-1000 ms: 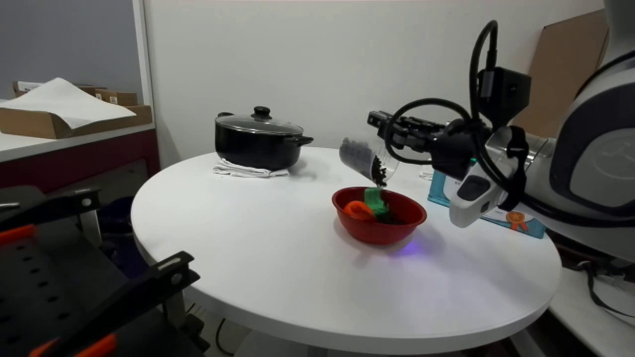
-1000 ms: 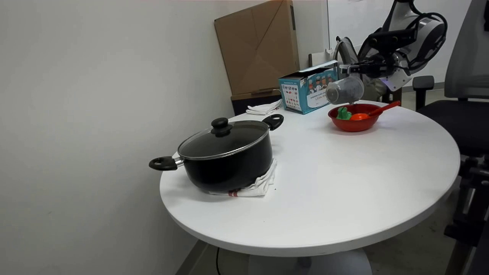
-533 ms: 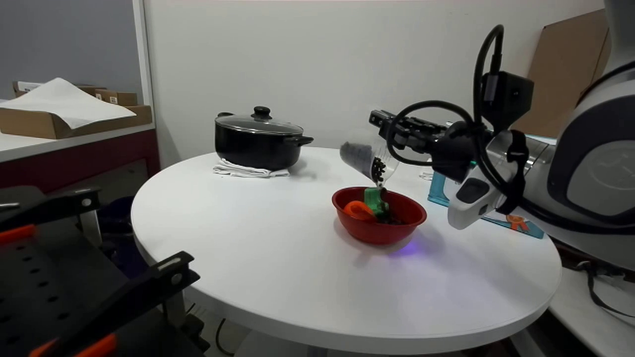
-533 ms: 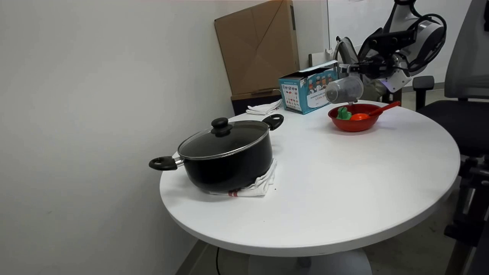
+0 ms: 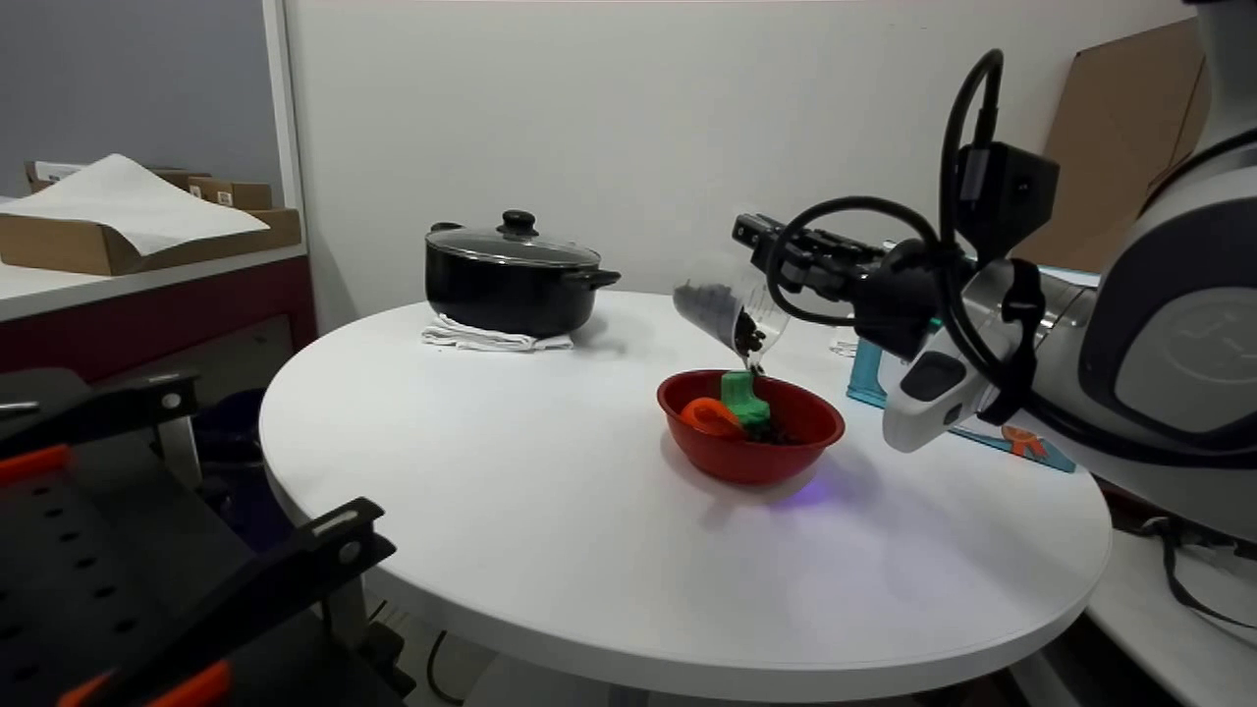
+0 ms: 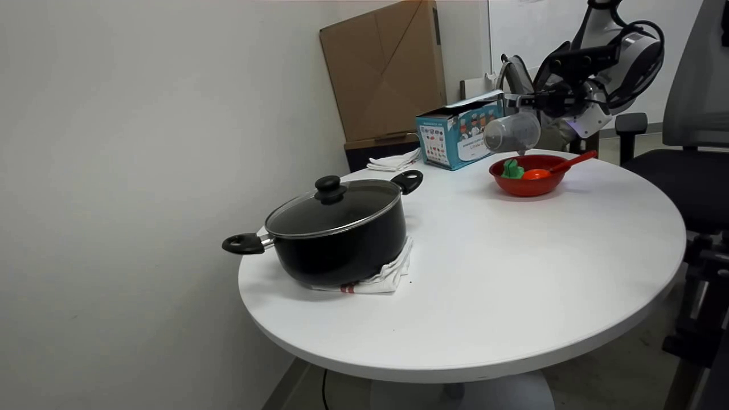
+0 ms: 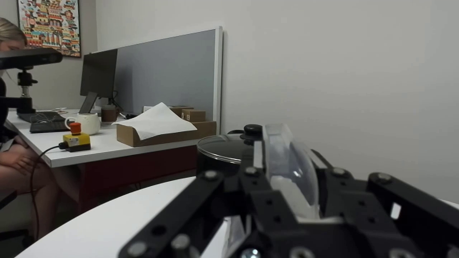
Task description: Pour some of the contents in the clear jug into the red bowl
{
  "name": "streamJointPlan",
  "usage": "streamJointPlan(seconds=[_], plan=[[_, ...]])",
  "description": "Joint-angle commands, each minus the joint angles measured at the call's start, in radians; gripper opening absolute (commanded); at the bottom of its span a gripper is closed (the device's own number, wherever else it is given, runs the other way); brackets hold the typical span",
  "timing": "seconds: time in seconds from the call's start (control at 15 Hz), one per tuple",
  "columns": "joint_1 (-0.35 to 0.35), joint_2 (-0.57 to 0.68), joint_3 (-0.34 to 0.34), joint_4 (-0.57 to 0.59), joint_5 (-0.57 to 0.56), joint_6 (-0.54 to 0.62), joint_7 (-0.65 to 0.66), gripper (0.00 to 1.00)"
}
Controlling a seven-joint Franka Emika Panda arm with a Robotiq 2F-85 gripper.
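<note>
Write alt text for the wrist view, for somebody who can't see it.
Robot fingers grip the clear jug in the foreground. Behind it are a black lidded pot and a white tabletop; at left, a partly cropped person sits beside a desk.

In an exterior view, you see: right of centre, red bowl [image 6: 527, 187]; centre, black pot [image 6: 344, 245]; lower centre, red-striped white cloth [image 6: 390, 279].

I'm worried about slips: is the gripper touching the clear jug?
Touching: the wrist view shows the gripper pinching the clear jug from both sides; both exterior views show the jug held tilted.
</note>
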Motion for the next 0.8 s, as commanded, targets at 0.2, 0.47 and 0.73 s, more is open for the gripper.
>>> streamJointPlan(seconds=[0.2,0.47,0.73], plan=[[-0.006,0.027,0.003,0.036,0.042,-0.049,0.035,0.11],[-0.004,0.037,0.004,0.037,0.052,-0.059,0.041,0.11],[0.001,0.036,-0.002,0.032,0.06,-0.047,0.045,0.11]])
